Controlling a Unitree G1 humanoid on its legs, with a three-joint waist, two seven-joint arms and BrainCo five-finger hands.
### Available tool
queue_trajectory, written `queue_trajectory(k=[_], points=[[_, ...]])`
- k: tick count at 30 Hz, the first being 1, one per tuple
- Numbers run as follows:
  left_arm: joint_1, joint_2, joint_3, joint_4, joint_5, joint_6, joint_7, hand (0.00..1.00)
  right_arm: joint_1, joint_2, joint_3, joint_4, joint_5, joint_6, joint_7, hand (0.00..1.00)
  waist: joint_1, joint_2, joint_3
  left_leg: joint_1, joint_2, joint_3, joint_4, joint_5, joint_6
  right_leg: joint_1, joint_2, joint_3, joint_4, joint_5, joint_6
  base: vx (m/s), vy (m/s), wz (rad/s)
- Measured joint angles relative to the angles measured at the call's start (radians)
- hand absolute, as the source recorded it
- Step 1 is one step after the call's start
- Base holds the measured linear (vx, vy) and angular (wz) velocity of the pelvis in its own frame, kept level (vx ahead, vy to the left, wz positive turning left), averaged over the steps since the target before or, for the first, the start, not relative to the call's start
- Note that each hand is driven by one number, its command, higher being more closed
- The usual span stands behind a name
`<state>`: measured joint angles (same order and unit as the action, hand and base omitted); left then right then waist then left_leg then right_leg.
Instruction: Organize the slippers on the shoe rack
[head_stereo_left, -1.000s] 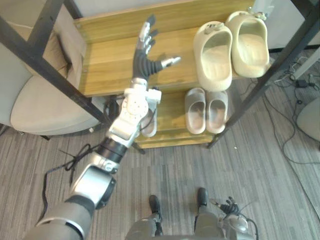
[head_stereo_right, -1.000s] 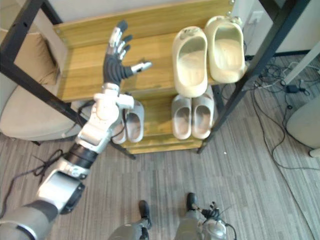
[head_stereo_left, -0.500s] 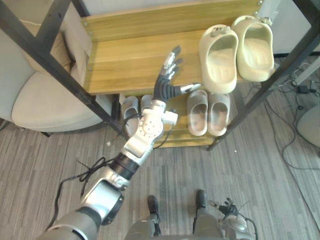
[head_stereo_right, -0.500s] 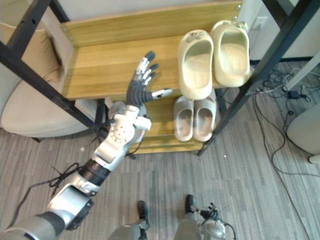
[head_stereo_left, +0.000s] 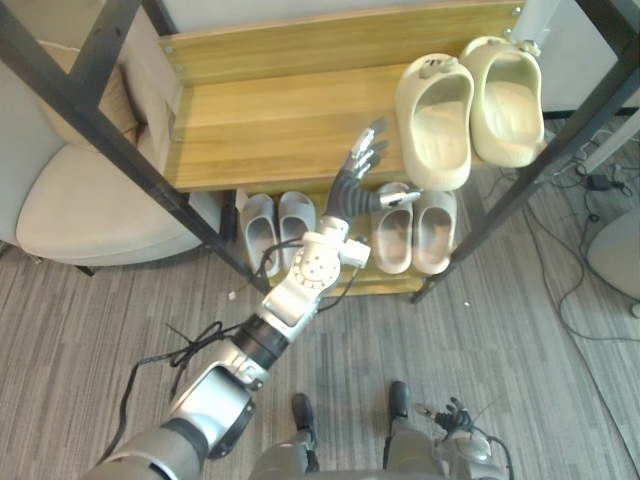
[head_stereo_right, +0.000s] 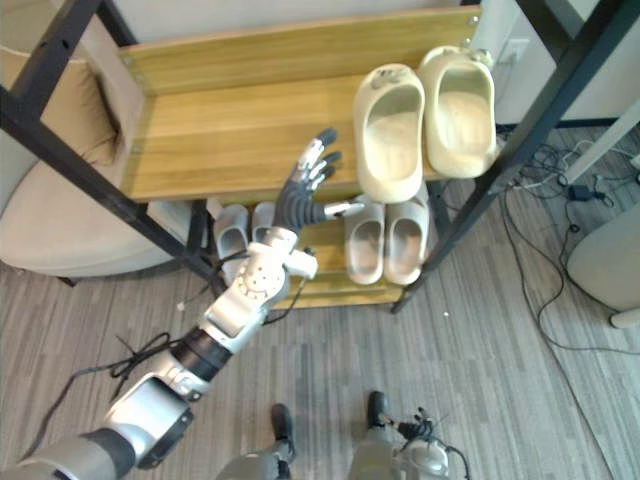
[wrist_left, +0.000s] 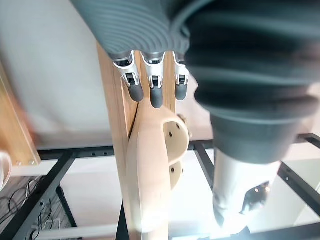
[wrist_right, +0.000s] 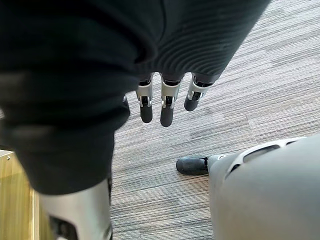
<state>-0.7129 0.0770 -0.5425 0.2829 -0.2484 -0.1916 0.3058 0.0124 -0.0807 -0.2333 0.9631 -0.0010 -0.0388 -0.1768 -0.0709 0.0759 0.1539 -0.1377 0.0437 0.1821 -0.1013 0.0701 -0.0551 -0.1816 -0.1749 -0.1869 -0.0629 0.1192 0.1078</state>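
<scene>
Slippers first: the cream slippers (head_stereo_left: 437, 120) sit side by side at the right end of the shoe rack's top shelf (head_stereo_left: 270, 125), the left one's near end right at the front edge. On the lower shelf (head_stereo_left: 380, 284) a grey pair (head_stereo_left: 277, 225) stands left of a beige pair (head_stereo_left: 412, 225). The left hand (head_stereo_left: 352, 192) hovers at the top shelf's front edge, just beside the nearer cream slipper, fingers straight and fanned, thumb out towards it, holding nothing. In the left wrist view the fingertips (wrist_left: 156, 97) point along that slipper's side wall. The step looks like a reach for it. To do it well, I'd come in over the side wall, thumb inside, fingers outside, and close before lifting. A sideways nudge could tip it off the front edge or shove its partner. The right hand (wrist_right: 167, 107) hangs relaxed and empty above the floor.
</scene>
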Motion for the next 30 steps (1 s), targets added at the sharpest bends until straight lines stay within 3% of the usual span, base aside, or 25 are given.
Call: queue_trajectory(k=[19, 26, 30], points=[[-0.131, -0.028, 0.035, 0.090, -0.031, 0.010, 0.045, 0.00, 0.029, 0.044, -0.011, -0.087, 0.000, 0.000, 0.000, 0.00, -0.001, -0.013, -0.001, -0.021, 0.001, 0.056, 0.000, 0.000, 0.000, -0.046, 0.001, 0.038, 0.005, 0.011, -0.001, 0.01, 0.001, -0.06], [-0.239, 0.022, 0.058, 0.130, -0.068, 0.010, 0.043, 0.00, 0.029, 0.043, -0.030, -0.090, 0.001, 0.001, 0.000, 0.00, -0.004, -0.019, -0.003, -0.040, 0.002, 0.070, 0.000, -0.001, -0.001, -0.077, 0.003, 0.056, 0.002, 0.019, -0.003, 0.02, -0.002, -0.08], [-0.259, 0.054, 0.095, 0.193, -0.081, 0.012, 0.040, 0.00, 0.029, 0.042, -0.030, -0.088, 0.001, 0.002, 0.000, 0.00, -0.021, -0.020, -0.002, -0.042, 0.002, 0.073, -0.001, -0.001, -0.001, -0.081, 0.004, 0.060, 0.001, 0.020, -0.003, 0.04, -0.003, -0.04]])
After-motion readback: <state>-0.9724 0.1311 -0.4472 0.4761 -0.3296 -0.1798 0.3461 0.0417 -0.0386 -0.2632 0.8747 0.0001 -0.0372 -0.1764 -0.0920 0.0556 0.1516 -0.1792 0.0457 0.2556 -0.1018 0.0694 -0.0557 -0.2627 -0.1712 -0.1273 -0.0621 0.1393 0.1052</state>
